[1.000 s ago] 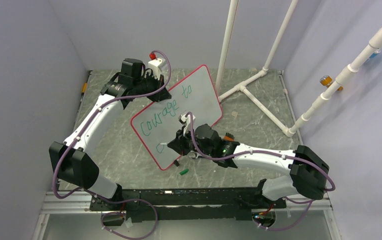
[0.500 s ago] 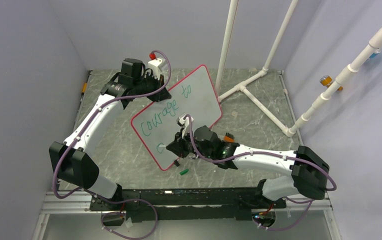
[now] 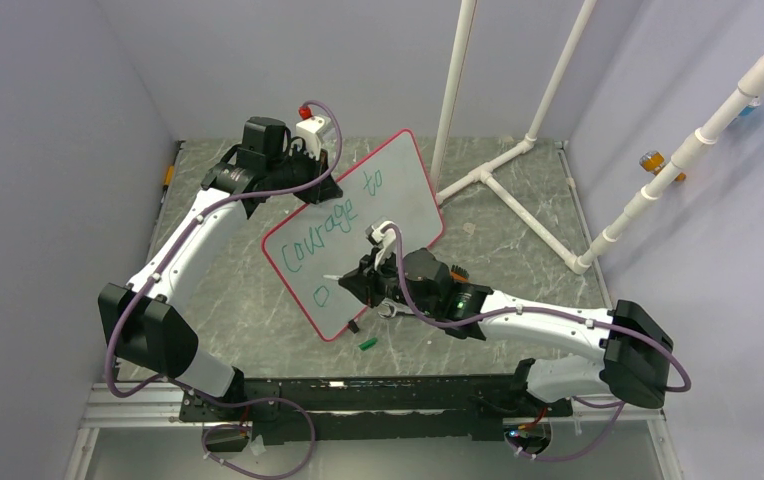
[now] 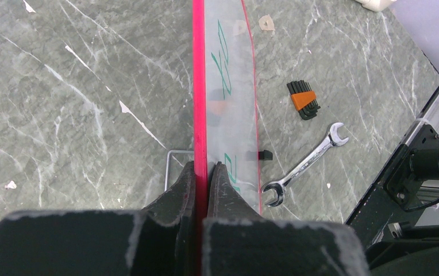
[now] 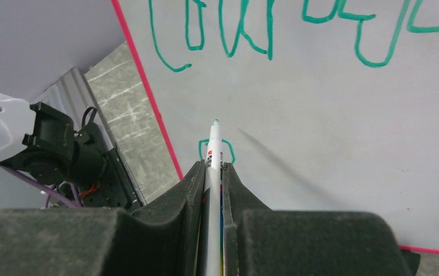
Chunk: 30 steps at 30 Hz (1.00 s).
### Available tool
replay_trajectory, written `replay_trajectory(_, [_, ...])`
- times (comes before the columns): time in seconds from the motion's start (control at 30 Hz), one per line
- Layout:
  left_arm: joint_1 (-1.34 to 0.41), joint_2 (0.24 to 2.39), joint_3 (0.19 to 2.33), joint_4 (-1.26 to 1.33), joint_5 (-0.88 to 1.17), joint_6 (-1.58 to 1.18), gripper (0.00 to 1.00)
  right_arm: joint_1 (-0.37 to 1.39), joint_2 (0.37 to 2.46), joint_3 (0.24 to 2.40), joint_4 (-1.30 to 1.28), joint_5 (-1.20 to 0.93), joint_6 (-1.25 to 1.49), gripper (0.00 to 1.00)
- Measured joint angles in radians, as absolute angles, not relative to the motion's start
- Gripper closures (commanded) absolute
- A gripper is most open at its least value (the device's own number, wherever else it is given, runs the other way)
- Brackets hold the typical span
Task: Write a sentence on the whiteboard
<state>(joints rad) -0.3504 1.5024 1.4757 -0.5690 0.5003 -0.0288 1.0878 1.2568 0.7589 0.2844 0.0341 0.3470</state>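
The right gripper (image 5: pixel 213 172) clenches a marker (image 5: pixel 214 144), its tip just past a small "o" on the whiteboard (image 5: pixel 332 149), which the left gripper (image 4: pixel 205 175) pinches by its red rim, tilted over the worktop (image 3: pixel 518 200). The sentence (image 3: pixel 320 233) reads "Courage to o"; most of "overcome" looks left to write

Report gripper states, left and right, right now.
Left gripper: closed on the red rim of the whiteboard.
Right gripper: closed on a white marker, tip toward the board.
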Motion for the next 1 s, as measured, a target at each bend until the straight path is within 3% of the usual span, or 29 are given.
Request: replay_trajectory(1.0, [-0.351,1.502,1.476,-0.57,0.503,-0.027,1.0,1.044,1.312,0.742,0.316,0.054,0.344,1.0])
